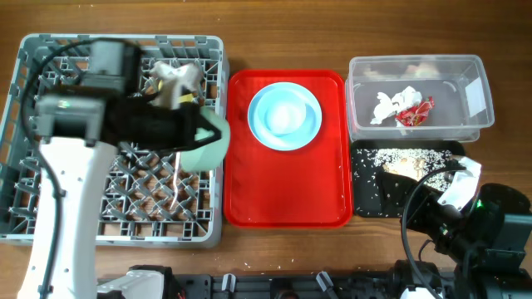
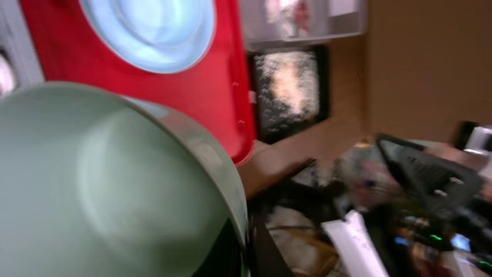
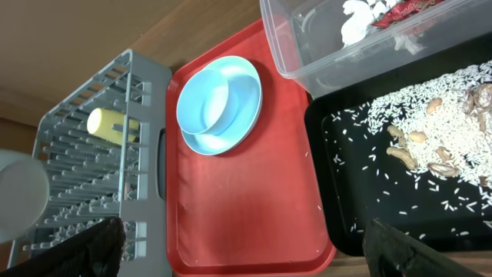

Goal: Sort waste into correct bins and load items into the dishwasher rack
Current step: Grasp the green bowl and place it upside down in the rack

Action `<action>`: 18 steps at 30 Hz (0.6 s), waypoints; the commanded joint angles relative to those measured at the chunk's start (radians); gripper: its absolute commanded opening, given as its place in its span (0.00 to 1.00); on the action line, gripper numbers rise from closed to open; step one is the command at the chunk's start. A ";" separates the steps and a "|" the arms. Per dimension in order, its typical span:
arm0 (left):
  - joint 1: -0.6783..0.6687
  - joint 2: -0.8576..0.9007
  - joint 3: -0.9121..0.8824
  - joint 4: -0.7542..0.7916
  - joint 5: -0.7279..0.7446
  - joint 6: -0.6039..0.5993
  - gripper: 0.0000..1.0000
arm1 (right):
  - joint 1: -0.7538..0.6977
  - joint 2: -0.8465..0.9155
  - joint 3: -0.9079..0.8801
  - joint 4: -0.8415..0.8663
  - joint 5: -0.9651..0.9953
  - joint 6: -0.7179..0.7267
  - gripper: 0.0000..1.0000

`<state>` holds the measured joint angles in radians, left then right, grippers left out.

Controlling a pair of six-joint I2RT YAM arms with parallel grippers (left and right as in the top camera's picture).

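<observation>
Large square grey plastic rack [image 1: 209, 214]: matt, moulded grid. Red rectangular plastic tray [image 1: 287, 187]: smooth, glossy. Light blue round plate [image 1: 284, 116]: smooth, satin sheen. Pale green round plastic bowl [image 2: 100, 185]: smooth, matt. Clear translucent plastic tub [image 1: 474, 91], upper right: glossy walls. Crumpled white paper napkin [image 1: 386, 106]: matt, creased. Clear-and-red plastic wrapper [image 1: 416, 112]: shiny, crinkled. Shallow black plastic tray [image 1: 370, 199]: matt. Brown wooden table [image 1: 499, 33]: visible grain, low sheen.

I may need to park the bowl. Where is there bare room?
Red tray: bare from the plate down to its near rim. Rack: pegs near the cup look free. Crowded: black tray with rice, tub with napkin and wrapper; the left tool holds the bowl over the rack's right edge.
</observation>
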<state>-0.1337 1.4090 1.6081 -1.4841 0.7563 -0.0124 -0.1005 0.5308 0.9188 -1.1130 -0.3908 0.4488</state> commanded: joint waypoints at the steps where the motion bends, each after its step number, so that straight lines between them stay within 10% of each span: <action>1: 0.271 0.043 -0.152 -0.151 0.408 0.439 0.04 | 0.002 -0.005 0.003 0.003 0.010 0.007 1.00; 8: 0.614 0.082 -0.585 -0.003 0.409 0.455 0.04 | 0.002 -0.005 0.003 0.002 0.010 0.006 1.00; 18: 0.851 0.147 -0.641 0.049 0.240 0.450 0.13 | 0.002 -0.005 0.003 0.002 0.010 0.006 1.00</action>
<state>0.6479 1.5375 0.9825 -1.4406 1.1305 0.4141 -0.1005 0.5308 0.9188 -1.1137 -0.3908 0.4488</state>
